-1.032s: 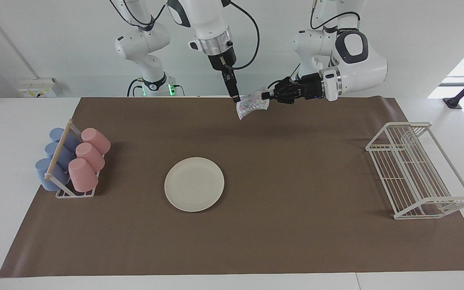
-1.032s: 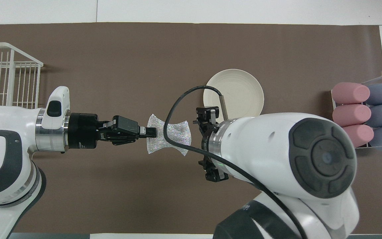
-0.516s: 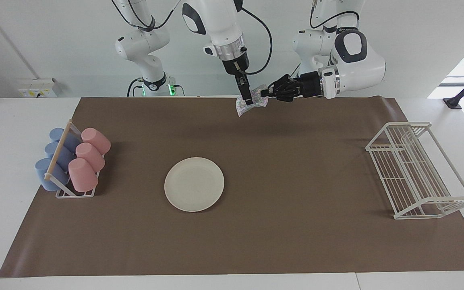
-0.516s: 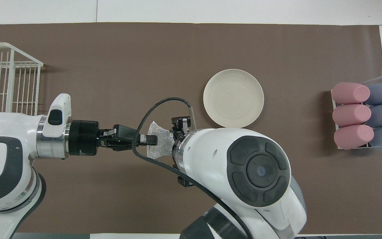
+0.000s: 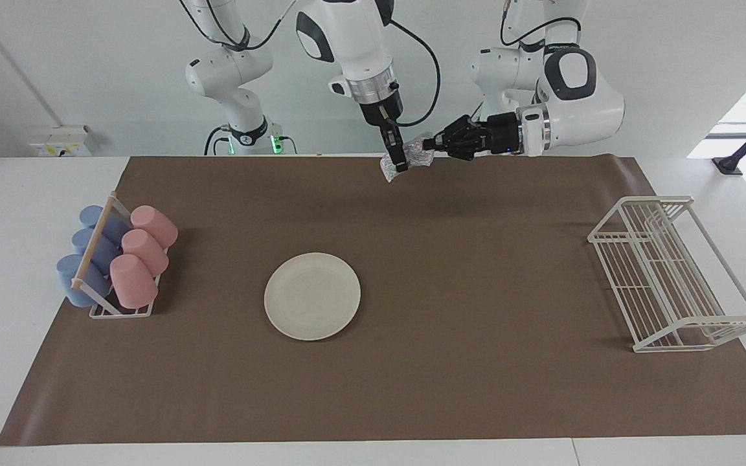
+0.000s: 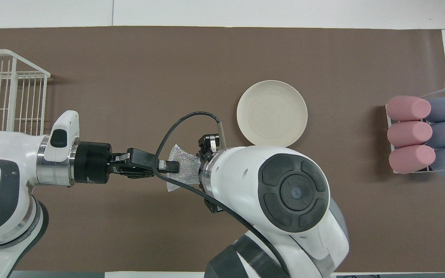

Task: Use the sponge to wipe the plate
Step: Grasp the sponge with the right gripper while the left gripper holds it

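You have both claws meeting in the air over the robots' edge of the brown mat [image 5: 412, 272] that covers the white counter [image 5: 43, 188]. The left claw [image 5: 430, 143] reaches in sideways and pinches 1 edge of the sponge [image 5: 412, 157], a small silvery wad of wrinkly, glittery mesh. The right claw [image 5: 400, 158] points straight down with its fingers at the sponge's other end; you cannot tell from either view whether they are pressed onto it. From overhead, the sponge [image 6: 182, 168] shows only as a crumpled patch between the left claw [image 6: 172, 166] and the right arm's bulky white wrist.

The plate [image 5: 312, 296], round, flat and cream-white with a shallow rim, lies bare on the mat, farther from the robots than the sponge and well apart from both claws. Toward the right arm's end stands a small rack [image 5: 117, 304] holding 3 smooth pink cups [image 5: 146, 249] and 3 blue cups [image 5: 88, 252] on their sides. Toward the left arm's end sits a white wire dish rack [image 5: 671, 272].

Compared with 1 second ago, the sponge looks more bunched: it hung spread in a bow shape then. The right claw has moved from beside the sponge onto it, and now sits slightly lower. The plate and the racks have not moved.
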